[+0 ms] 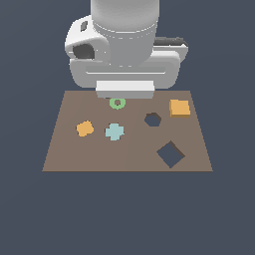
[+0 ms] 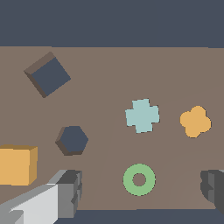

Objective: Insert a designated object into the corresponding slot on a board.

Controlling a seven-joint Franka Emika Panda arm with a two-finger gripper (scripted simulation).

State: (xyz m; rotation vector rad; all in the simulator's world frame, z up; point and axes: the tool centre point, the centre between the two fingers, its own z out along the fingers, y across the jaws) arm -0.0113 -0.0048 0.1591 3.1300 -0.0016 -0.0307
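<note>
The orange square block [image 1: 179, 107] lies on the brown board [image 1: 74, 159] at the far side, towards the exterior view's right. It also shows in the wrist view [image 2: 16, 165]. The diamond-turned square slot [image 1: 171, 154] is empty, at the near side of the board towards the exterior view's right; it also shows in the wrist view [image 2: 48, 74]. My gripper [image 2: 142, 192] is open and empty, with its fingers [image 2: 70, 190] wide apart above the green ring [image 2: 139, 179]. In the exterior view the arm's hand [image 1: 124, 74] hangs over the board's far edge and hides the fingers. The block lies to the side of the gripper, apart from it.
A dark hexagonal cutout [image 1: 153, 119] lies between the block and the slot. A pale teal cross [image 1: 114, 131] and a lobed orange piece [image 1: 84, 128] lie on the board towards the exterior view's left. The green ring [image 1: 117, 103] lies at the far edge.
</note>
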